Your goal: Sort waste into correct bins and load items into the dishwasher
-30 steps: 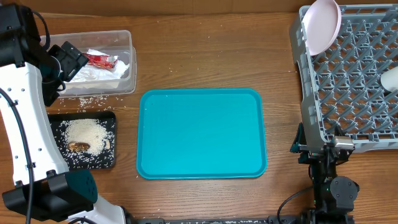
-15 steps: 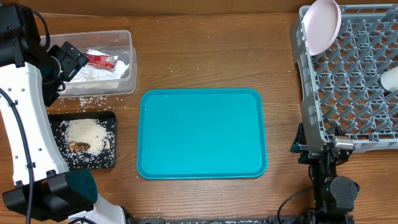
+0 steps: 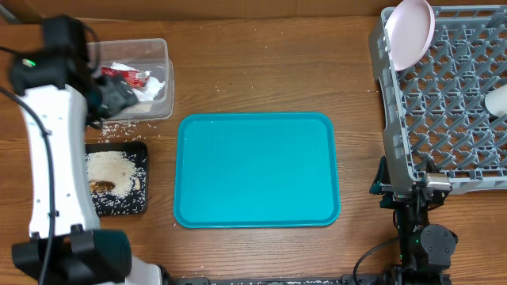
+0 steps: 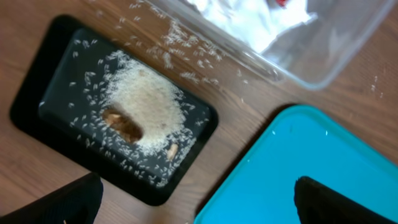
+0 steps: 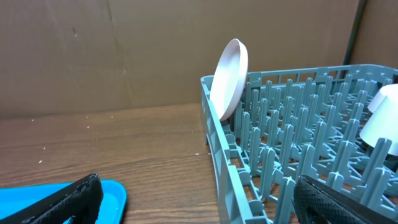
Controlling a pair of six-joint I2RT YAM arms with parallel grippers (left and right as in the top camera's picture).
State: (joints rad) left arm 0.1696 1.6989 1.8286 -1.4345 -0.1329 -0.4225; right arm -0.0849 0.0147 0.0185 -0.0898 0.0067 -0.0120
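The clear tub [image 3: 158, 49] at the back left holds the crumpled napkin [image 3: 152, 89] and the red wrapper [image 3: 131, 77]. The black tray [image 3: 142, 207] in front of it holds a rice heap [image 3: 108, 165] and the brown scrap [image 3: 101, 186]. My left gripper [image 3: 119, 99] hangs open and empty over the tub's front edge. Its wrist view shows the black tray [image 4: 37, 87], rice [image 4: 146, 99], scrap [image 4: 122, 123] and tub [image 4: 311, 62]. The grey rack [image 3: 444, 119] holds the upright plate [image 3: 412, 32] and a white bowl or cup [image 3: 497, 99]. My right gripper [image 3: 404, 194] is open at the rack's front left corner. Chopsticks are out of view.
The teal tray [image 3: 256, 169] lies mid-table between black tray and rack. Loose rice grains [image 3: 119, 127] are scattered on the wood between tub and black tray. The right wrist view shows the plate [image 5: 229, 78] in the rack [image 5: 298, 143] and the teal tray's corner [image 5: 115, 190].
My left arm has swung right from the table's left edge, and its gripper has moved from the tub's left end to its front edge. The right arm has not moved.
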